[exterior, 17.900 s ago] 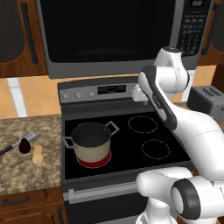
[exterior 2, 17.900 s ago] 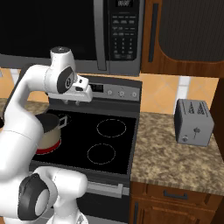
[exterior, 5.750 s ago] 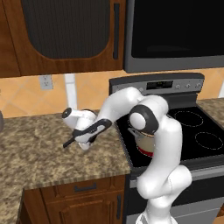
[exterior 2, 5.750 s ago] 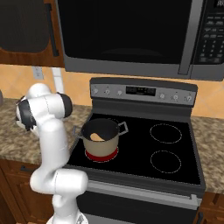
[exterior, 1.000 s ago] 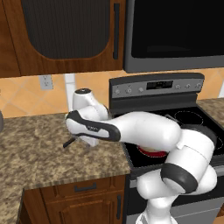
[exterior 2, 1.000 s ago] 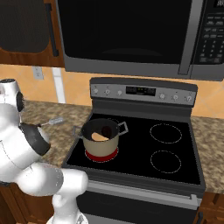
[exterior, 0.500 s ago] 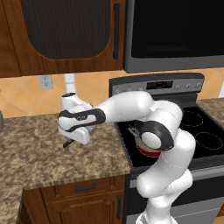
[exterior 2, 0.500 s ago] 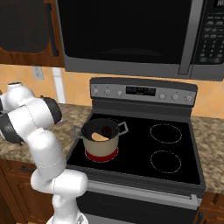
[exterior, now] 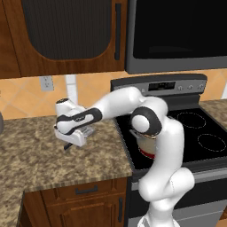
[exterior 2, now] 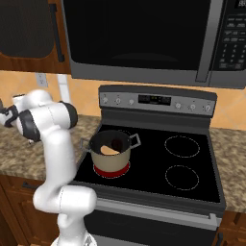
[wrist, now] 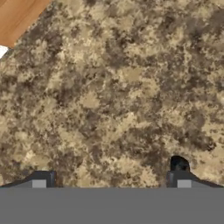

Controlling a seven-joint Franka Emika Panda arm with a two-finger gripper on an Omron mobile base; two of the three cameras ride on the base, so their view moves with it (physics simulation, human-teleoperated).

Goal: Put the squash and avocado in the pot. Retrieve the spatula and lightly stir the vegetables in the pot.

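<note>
Left base view: your gripper (exterior: 76, 138) sits left of centre, low over the granite counter (exterior: 31, 155), pointing down. Just under and around the hand you get the spatula (exterior: 88, 131): a sliver of grey head on the hand's right, a bit of black handle poking out lower left. The pot (exterior: 146, 144) is mid-frame on the stove (exterior: 195, 133), mostly hidden behind the arm.

Right base view: the pot (exterior 2: 111, 153) sits on the front-left burner, left of centre. Inside you can see the pale squash (exterior 2: 108, 150) with the dark avocado (exterior 2: 116, 143) touching it from behind. So loading looks done; the spatula fetch is what's left.

Hand view: fingertips (wrist: 178, 168) at the bottom edge, spread wide, nothing between them, just speckled granite. A dark nub at the lower-right tip may be the handle end; can't confirm.

Handling, my read: the spatula is light, stiff and thin, lying flat on hard stone. It will skate if nudged sideways. Take the black handle mid-length, jaws across its width, come straight down, close gently.
</note>
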